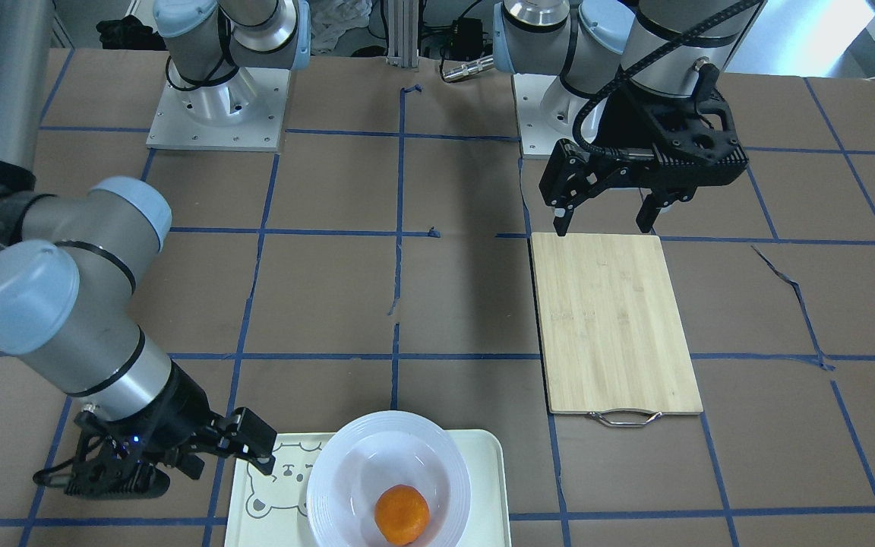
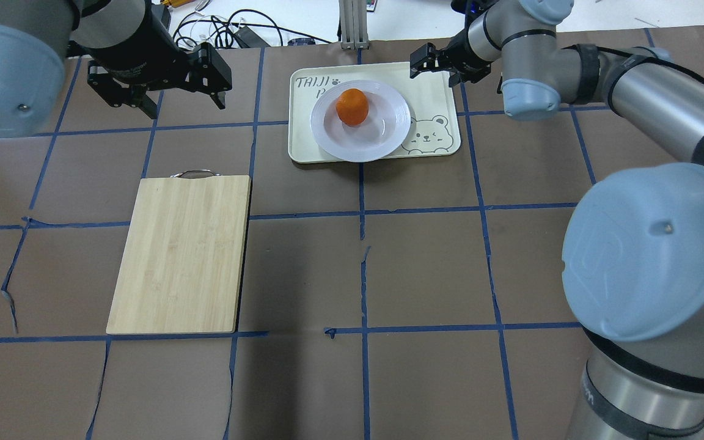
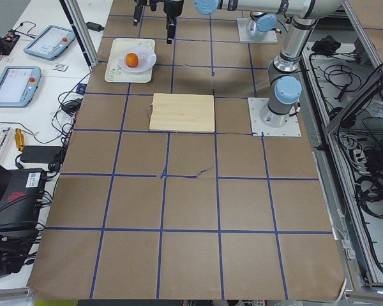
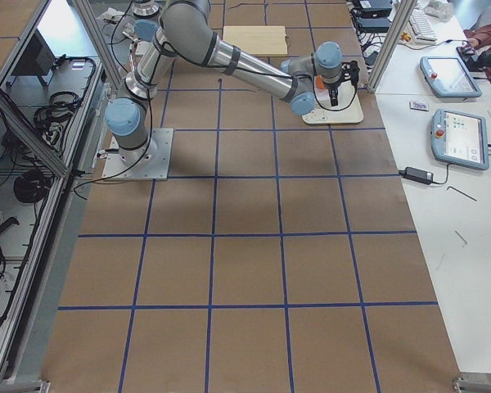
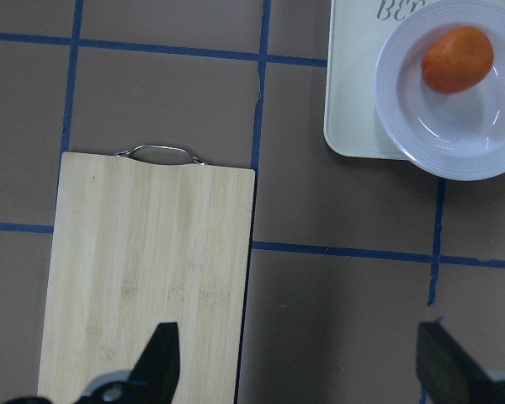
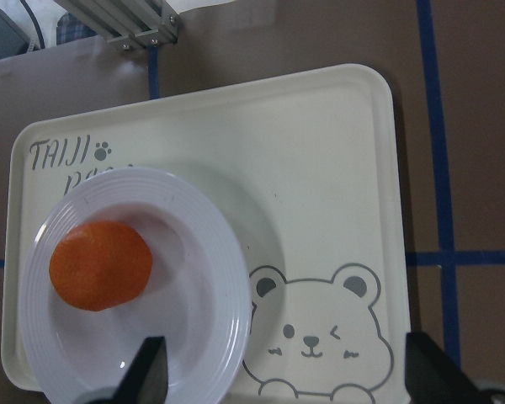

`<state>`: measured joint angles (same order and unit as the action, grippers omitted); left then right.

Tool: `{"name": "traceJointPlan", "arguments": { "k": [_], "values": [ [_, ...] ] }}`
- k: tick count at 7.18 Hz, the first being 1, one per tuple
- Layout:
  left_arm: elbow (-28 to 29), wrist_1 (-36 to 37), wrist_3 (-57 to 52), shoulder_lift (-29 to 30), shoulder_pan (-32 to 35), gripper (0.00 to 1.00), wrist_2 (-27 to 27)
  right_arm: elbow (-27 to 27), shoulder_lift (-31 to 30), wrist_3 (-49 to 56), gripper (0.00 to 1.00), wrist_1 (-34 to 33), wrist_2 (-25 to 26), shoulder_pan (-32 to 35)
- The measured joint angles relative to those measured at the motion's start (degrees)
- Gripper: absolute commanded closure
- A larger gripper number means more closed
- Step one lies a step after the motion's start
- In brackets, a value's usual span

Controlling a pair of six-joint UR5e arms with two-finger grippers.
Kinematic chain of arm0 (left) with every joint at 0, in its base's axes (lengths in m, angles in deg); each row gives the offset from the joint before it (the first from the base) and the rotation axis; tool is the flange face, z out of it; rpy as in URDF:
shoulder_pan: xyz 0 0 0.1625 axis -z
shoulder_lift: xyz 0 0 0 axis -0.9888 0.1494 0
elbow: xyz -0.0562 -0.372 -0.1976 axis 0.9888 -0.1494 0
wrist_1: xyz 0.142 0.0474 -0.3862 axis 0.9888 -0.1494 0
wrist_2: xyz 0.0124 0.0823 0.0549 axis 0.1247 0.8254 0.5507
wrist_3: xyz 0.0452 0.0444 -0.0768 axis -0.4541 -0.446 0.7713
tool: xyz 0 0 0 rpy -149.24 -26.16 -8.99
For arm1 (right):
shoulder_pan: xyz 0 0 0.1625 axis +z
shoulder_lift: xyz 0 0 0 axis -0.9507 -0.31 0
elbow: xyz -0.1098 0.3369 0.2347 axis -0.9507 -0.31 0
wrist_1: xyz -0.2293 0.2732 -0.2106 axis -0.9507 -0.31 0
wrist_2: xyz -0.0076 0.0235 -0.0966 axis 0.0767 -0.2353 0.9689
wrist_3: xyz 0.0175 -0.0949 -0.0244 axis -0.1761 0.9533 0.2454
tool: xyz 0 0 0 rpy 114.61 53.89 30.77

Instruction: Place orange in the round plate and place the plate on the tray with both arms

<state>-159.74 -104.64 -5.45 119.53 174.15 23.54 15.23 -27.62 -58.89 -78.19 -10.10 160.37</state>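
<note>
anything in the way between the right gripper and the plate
Nothing visible. The right gripper is open by the tray, beside the round plate, and only bare tray surface lies between them. The orange already sits in the plate, and the plate already rests on the tray.

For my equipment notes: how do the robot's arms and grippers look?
The left arm and right arm are silver-grey tubes with light-blue joint caps. The left gripper and right gripper are black, two-fingered. A black ribbed cable runs along the left wrist.
</note>
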Motion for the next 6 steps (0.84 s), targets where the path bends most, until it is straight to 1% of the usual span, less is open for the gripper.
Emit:
{"name": "traceJointPlan", "arguments": {
  "k": [1,3,4,6],
  "values": [
    [0.00,-0.04,-0.02,-0.04,0.04,0.00,0.00,0.18,-4.16,0.01,0.00,8.05,2.98,0.12],
    [-0.01,-0.07,-0.04,-0.06,0.06,0.00,0.00,0.45,-11.10,-0.21,0.00,20.55,7.94,0.29],
    [-0.03,-0.07,-0.04,-0.06,0.07,0.00,0.00,0.68,-13.91,-0.57,0.00,25.25,10.17,0.39],
    [0.01,-0.05,0.02,-0.10,0.16,0.00,-0.02,0.78,-18.33,-0.95,0.00,33.17,12.19,0.74]
  ]
}}
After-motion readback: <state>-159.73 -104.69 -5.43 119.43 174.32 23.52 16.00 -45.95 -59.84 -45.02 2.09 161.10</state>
